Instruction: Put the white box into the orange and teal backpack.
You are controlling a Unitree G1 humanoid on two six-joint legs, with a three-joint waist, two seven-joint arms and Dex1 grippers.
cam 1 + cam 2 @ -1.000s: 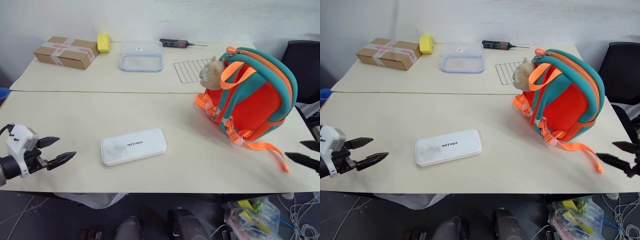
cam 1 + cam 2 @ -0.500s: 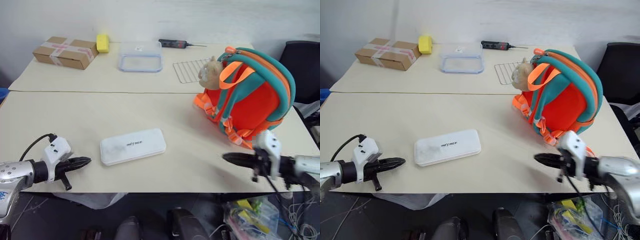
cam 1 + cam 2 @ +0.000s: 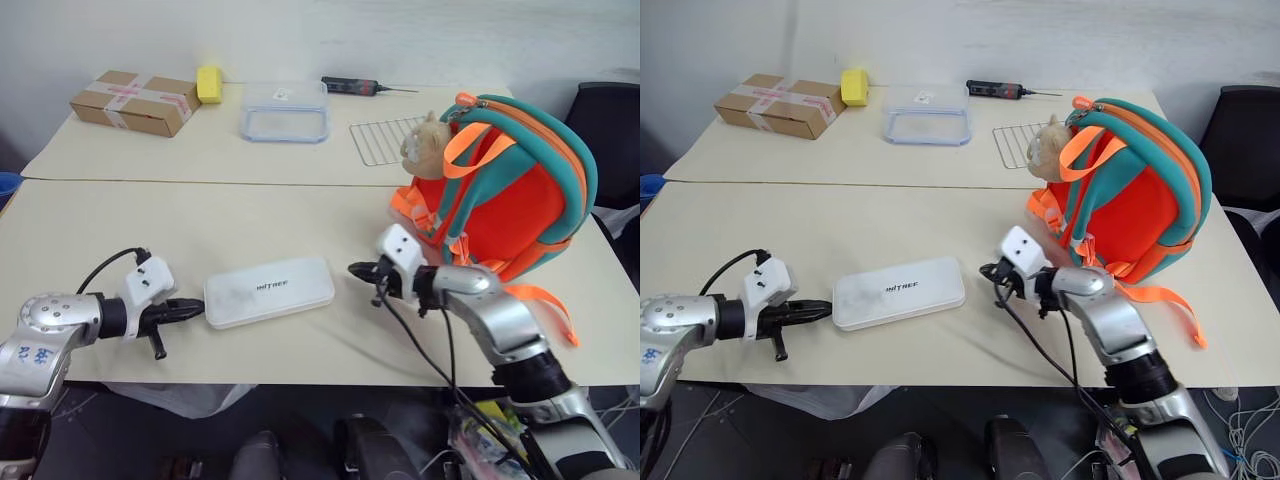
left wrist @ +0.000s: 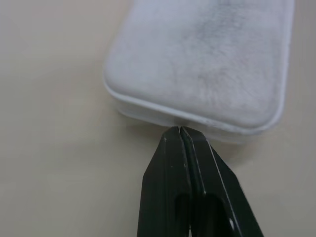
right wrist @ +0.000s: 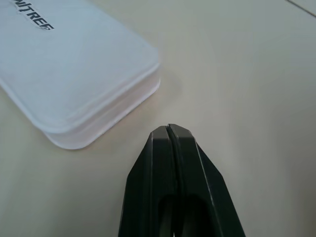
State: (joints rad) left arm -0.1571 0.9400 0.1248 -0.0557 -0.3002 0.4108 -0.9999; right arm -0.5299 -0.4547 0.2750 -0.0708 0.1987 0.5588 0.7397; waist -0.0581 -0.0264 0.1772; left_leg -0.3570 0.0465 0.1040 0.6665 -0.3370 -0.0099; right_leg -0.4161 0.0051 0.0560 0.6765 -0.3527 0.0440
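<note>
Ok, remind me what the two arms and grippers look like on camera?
Both arms are silver-grey metal with black joints. Each wrist carries a small white block with a thin black cable looping back to the arm. The left gripper and right gripper each end in two tapered black fingers. The left arm's rounded joint bears a label with blue markings.

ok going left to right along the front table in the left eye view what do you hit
left gripper → white box → right gripper → orange and teal backpack
</note>
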